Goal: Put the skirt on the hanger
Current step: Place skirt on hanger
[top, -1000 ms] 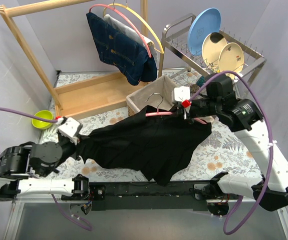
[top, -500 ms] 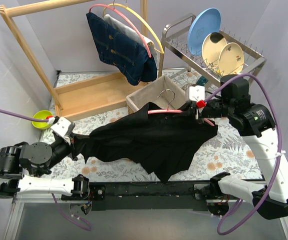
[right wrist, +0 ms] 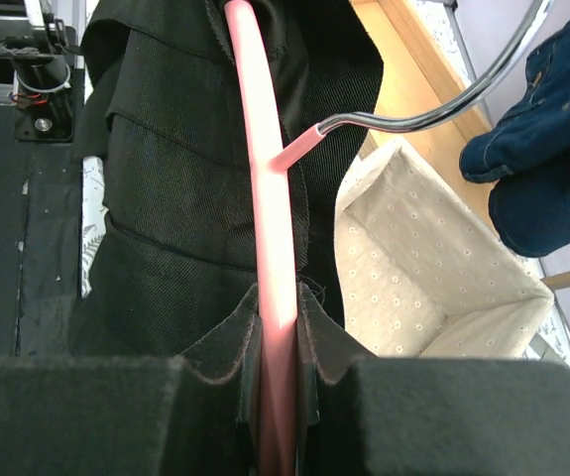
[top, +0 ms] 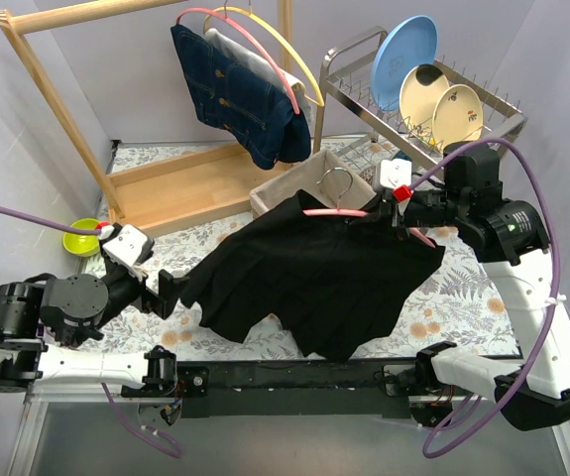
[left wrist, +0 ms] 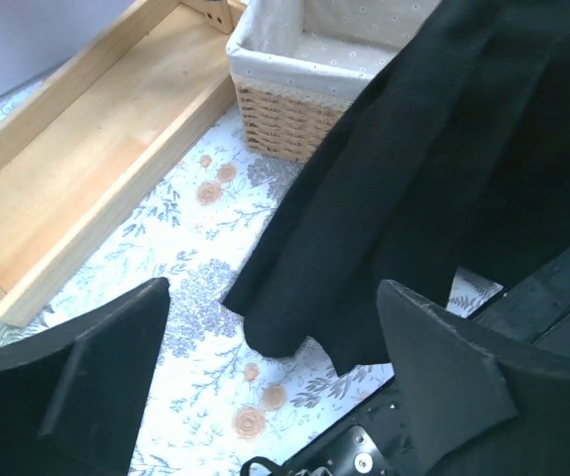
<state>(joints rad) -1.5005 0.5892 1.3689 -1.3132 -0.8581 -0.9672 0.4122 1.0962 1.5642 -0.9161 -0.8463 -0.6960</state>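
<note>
Right gripper (top: 392, 212) clamped on pink hanger (top: 336, 211), bar running toward 9 o'clock, skirt (top: 324, 283) draped below. My left gripper (top: 164, 291) open, empty; skirt just beside, at 3 o'clock.

Your left arm (top: 61, 312) lies low by the near left edge, its elbow folded and its wrist aimed toward the table's middle. The left gripper (top: 169, 292) is spread wide, its fingers (left wrist: 86, 382) far apart with nothing between them. Your right arm (top: 522, 273) rises tall from its base and bends over at the top, forearm reaching leftward. The right gripper (top: 400, 215) appears clamped tight on the pink hanger (right wrist: 270, 198), though the wrist view is very close.
</note>
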